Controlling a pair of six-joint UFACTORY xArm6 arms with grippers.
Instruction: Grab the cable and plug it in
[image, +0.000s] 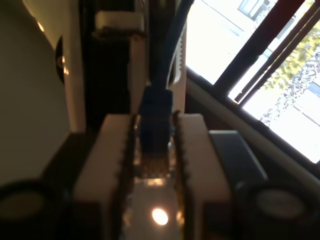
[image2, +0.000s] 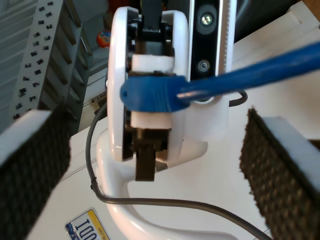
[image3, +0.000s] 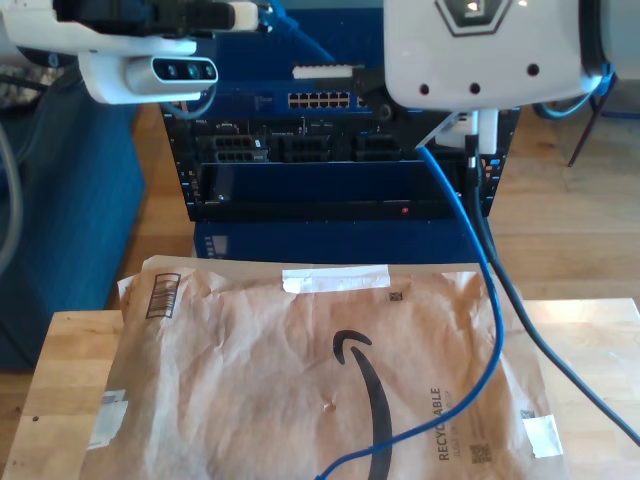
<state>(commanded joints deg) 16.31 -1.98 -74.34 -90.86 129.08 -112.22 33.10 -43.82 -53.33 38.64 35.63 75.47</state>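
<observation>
The blue cable's (image: 172, 40) blue-booted plug (image: 156, 107) sits between the white fingers of my first gripper (image: 154, 127), which is shut on it. My second gripper (image2: 155, 165) is open, its black padded fingers (image2: 30, 165) wide apart. It faces the first gripper (image2: 151, 91) and the held plug (image2: 160, 97) without touching them. At the exterior view's upper left, the first gripper (image3: 250, 15) holds the cable end. The cable (image3: 490, 300) runs behind a large white arm (image3: 480, 50), then hangs down onto the table.
A dark rack (image3: 340, 170) with a row of network ports (image3: 320, 100) stands behind the table. A brown paper mailer (image3: 300, 370) covers most of the wooden table (image3: 590, 340). A black cable (image3: 520, 310) hangs beside the blue one. A window (image: 280, 65) lies beyond the first gripper.
</observation>
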